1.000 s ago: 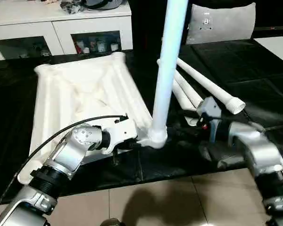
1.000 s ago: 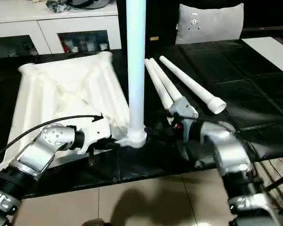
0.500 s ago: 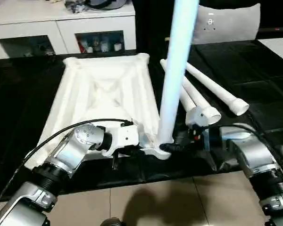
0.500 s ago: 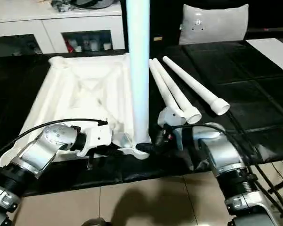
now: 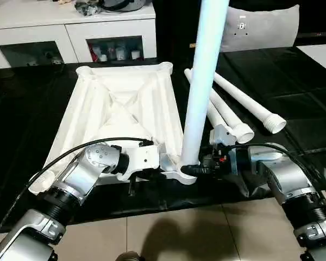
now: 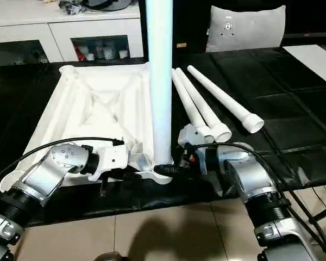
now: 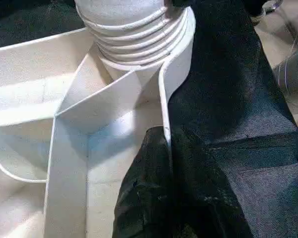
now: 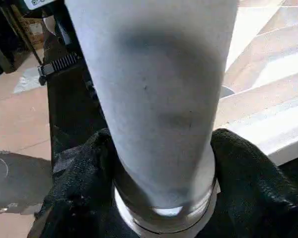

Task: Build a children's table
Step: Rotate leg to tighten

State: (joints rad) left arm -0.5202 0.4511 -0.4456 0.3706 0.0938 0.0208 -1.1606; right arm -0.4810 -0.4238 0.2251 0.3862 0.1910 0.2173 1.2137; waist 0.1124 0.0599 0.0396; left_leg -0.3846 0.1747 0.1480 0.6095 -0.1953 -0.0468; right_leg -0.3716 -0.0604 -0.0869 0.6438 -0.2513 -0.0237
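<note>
Since a second ago the right gripper (image 6: 171, 169) is closing around the base of the upright leg (image 5: 202, 87), standing in the near corner socket of the table top (image 5: 119, 103), while the left gripper (image 5: 164, 163), pressed together, is holding beside that socket.

Both head eyes look forward and down on the upright leg (image 5: 198, 103) from just above the forearms. Each wrist camera sits close against that leg's base, from opposite sides.
</note>
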